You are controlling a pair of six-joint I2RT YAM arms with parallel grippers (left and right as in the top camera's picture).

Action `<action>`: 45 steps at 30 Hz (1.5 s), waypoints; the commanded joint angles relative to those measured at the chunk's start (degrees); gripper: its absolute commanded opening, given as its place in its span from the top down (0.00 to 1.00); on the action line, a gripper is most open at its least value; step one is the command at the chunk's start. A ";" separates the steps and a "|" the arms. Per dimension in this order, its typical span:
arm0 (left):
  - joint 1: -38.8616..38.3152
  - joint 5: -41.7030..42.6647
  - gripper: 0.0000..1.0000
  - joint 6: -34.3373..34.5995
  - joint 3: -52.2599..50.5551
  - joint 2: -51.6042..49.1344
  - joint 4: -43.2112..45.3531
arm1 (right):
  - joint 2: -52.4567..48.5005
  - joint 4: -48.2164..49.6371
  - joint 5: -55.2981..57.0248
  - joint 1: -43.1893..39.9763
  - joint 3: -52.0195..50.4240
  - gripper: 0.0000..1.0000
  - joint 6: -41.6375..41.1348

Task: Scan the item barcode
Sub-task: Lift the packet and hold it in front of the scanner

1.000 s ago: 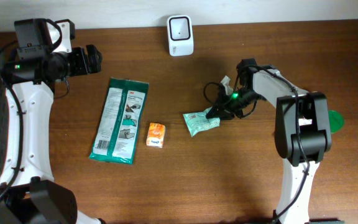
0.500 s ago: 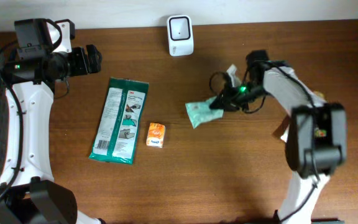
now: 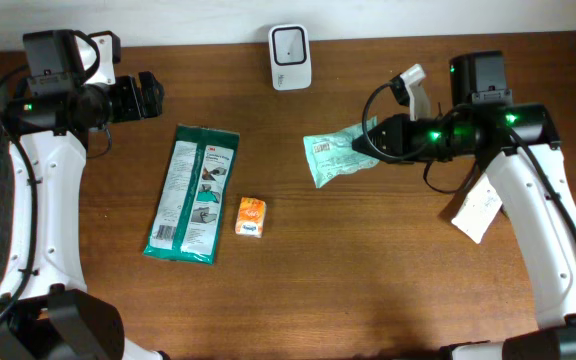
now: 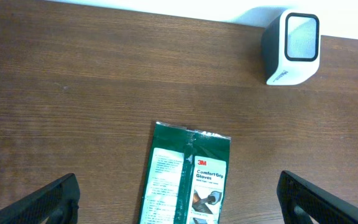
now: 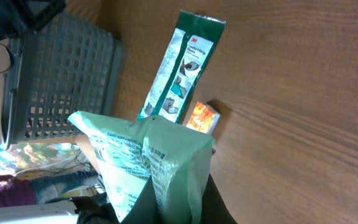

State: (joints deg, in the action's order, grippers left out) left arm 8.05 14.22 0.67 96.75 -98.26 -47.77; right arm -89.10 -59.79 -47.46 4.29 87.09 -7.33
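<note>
A pale green printed pouch (image 3: 334, 159) hangs above the table right of centre, pinched at its right end by my right gripper (image 3: 370, 146), which is shut on it. In the right wrist view the pouch (image 5: 148, 155) fills the lower middle, crumpled between the dark fingers (image 5: 217, 204). The white barcode scanner (image 3: 290, 56) stands at the back edge, up and to the left of the pouch, and shows again as the scanner (image 4: 293, 46) at top right. My left gripper (image 3: 154, 95) is wide open at the far left, and nothing sits between its fingers (image 4: 58, 196).
A green 3M gloves pack (image 3: 193, 193) lies flat left of centre, with a small orange box (image 3: 251, 217) beside it. A white object (image 3: 476, 212) lies under the right arm. A grey mesh basket (image 5: 61, 74) stands beyond the table's left side.
My right arm has lifted the green pouch off the table and carried it up and slightly right, swinging the arm outward. The left arm has not moved.
</note>
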 commanded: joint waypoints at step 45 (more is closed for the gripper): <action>0.00 0.59 0.01 -0.24 1.05 0.57 0.09 | -52.63 63.08 78.03 22.34 36.89 0.96 61.42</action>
State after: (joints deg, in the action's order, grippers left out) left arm 8.05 14.20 0.67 96.77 -98.26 -47.77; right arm -138.89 -0.19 28.97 25.63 122.69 41.58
